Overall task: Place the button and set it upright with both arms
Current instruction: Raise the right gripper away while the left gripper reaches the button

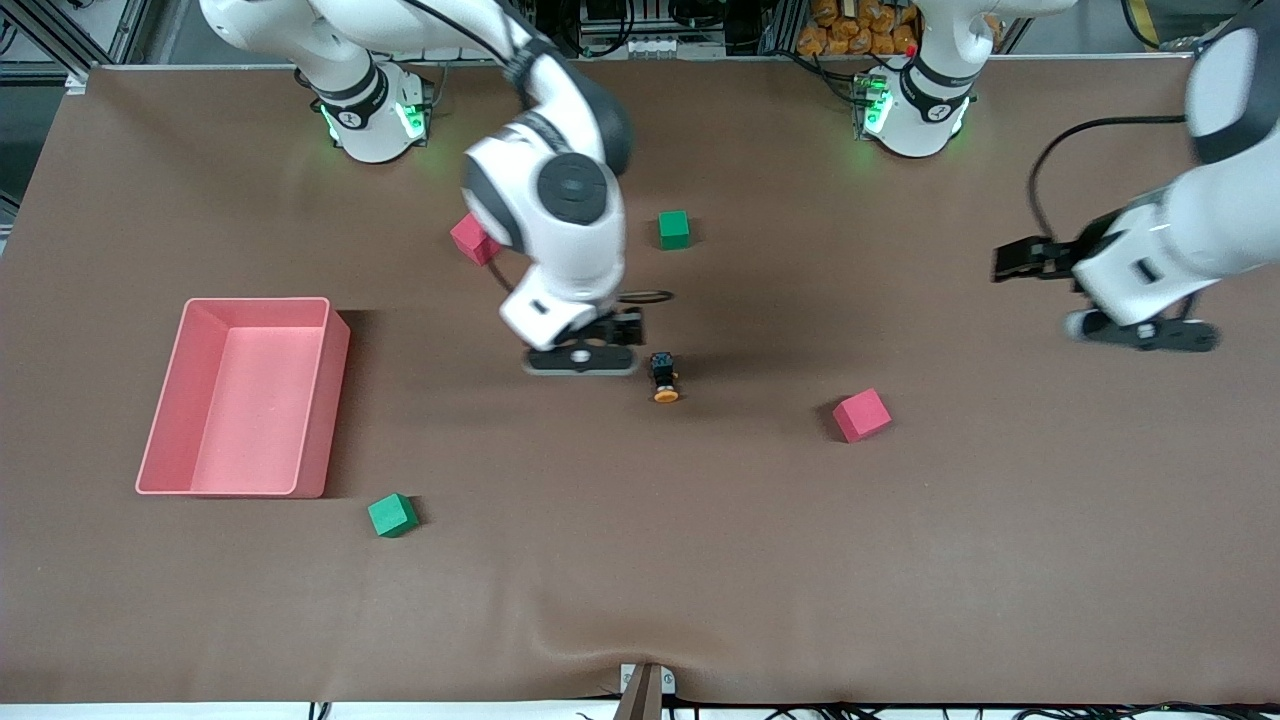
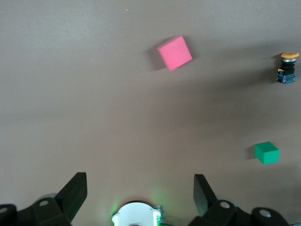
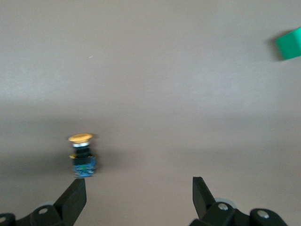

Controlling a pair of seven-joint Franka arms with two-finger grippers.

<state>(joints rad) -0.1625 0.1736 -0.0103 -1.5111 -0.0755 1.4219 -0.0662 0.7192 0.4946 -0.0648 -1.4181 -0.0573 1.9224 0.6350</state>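
Front view shows the tiny push-button with a round orange cap, short black body and bluish end (image 1: 664, 378) lying on its side on the brown cloth-covered counter (image 1: 700, 560). Its long axis runs toward the front camera, with the orange cap at the nearer end and the bluish end pointing toward my bases. It sits near the middle of the counter, below and to one side of my right fingers (image 1: 582, 360), which hang high with their pads spread wide and nothing between them. In my right wrist view the button (image 3: 83, 156) lies just off one fingertip (image 3: 75, 197), apart from it.

My left fingers (image 1: 1150, 330) wait over the counter at the left arm's end, also spread wide and empty.

A pink rectangular plastic bin (image 1: 165, 440) stands toward the right arm's end; I see only its bare pink floor inside. Two red foam cubes (image 1: 861, 415) and two green foam cubes (image 1: 392, 515) lie scattered on the counter, all outside the bin.
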